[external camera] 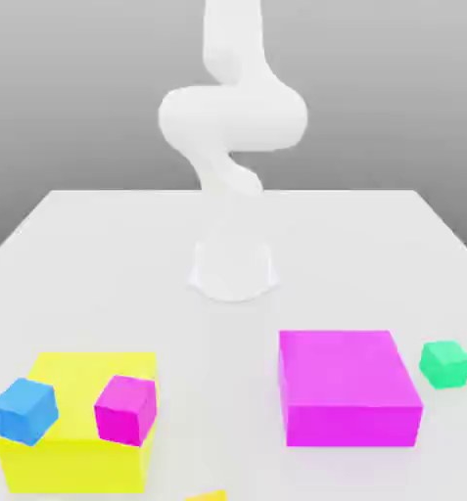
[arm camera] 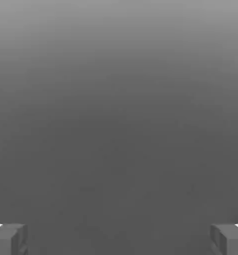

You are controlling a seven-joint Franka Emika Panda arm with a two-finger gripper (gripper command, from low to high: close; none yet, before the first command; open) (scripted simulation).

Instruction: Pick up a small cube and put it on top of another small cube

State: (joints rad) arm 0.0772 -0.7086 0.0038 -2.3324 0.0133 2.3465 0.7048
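Observation:
The small green cube (external camera: 445, 364) sits on the white table (external camera: 100, 254) at the exterior view's right, just beside the large magenta block (external camera: 350, 387). The small magenta cube (external camera: 125, 409) shows at the front left, on top of a big yellow block (external camera: 80, 440). My gripper (arm camera: 119, 240) is open in the hand view: two grey fingertips (arm camera: 9, 239) stand far apart with nothing between them, facing plain grey background. The white arm (external camera: 232, 117) rises from its base (external camera: 233, 269) and bends upward, far from both cubes.
A small blue cube (external camera: 24, 409) sits at the yellow block's left edge, next to the small magenta cube. A sliver of another yellow thing (external camera: 208, 496) shows at the front edge of the exterior view.

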